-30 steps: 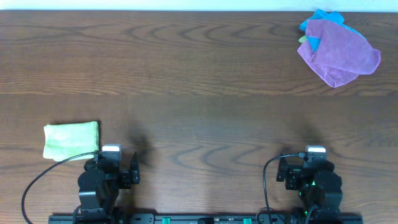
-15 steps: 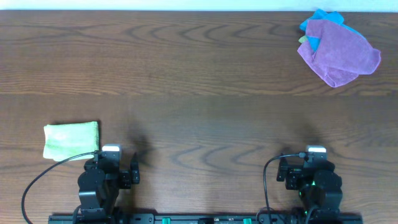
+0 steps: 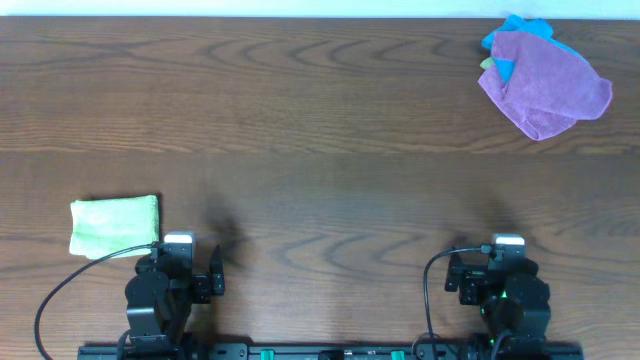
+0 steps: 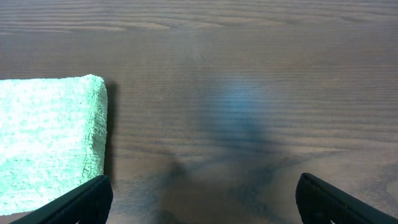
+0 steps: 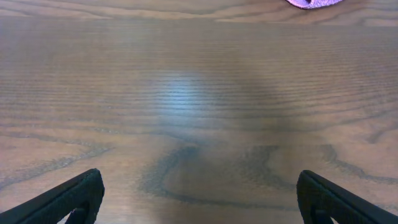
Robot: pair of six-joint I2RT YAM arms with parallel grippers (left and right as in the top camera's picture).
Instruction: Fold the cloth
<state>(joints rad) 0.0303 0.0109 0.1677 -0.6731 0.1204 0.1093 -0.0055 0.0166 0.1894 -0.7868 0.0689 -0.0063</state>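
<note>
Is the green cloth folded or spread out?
Folded: the green cloth is a compact rectangle, and the left wrist view shows a thick, layered edge.

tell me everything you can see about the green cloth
The green cloth is pale mint, with a fuzzy, towel-like weave. It is folded into a neat flat rectangle, and its thick, rounded right edge shows in the left wrist view. It lies on the dark wooden table at the near left, just left of the left gripper, which is open and clear of it. Only the table touches it.
</note>
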